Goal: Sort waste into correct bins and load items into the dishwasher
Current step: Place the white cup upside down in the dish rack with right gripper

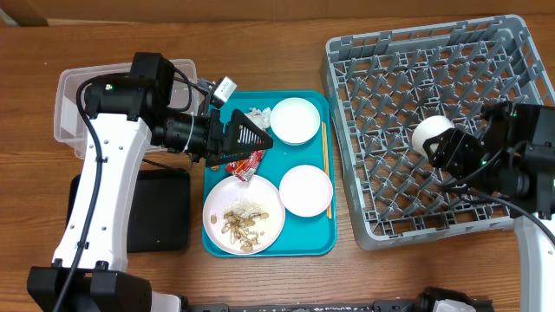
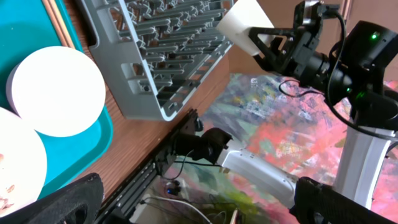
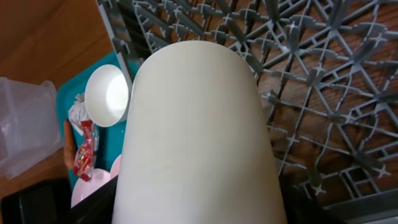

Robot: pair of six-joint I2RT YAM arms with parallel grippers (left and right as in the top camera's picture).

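Wooden table (image 1: pixel 260 277), colourful floor (image 2: pixel 280 124) beyond: teal tray (image 1: pixel 303 238) left, grey dish rack (image 1: pixel 408 78) right. Right fingers (image 1: pixel 449 152) grasp a white cup (image 1: pixel 431 132) over it; left fingers (image 2: pixel 62 202) spread empty.

White cup (image 1: pixel 431 133), grey latticed rack (image 1: pixel 381 78), teal tray (image 1: pixel 303 238)

The surface (image 1: pixel 260 35) is brown wood with visible grain and a low sheen. The dish rack (image 1: pixel 390 52) is grey moulded plastic with a matt finish. The cup (image 3: pixel 199 137) is smooth, matt white; whether it is ceramic or plastic cannot be told. The teal tray (image 1: pixel 299 244) is smooth plastic. The tub (image 1: pixel 69 100) is clear, slightly cloudy plastic, and the black tray (image 1: pixel 160 212) is matt. The wrapper (image 3: pixel 84 152) is glossy red film. The napkin (image 1: pixel 257 113) is crumpled white paper. The chopsticks (image 1: pixel 325 165) are pale bare wood. The bowls (image 1: pixel 296 120) are smooth and white.
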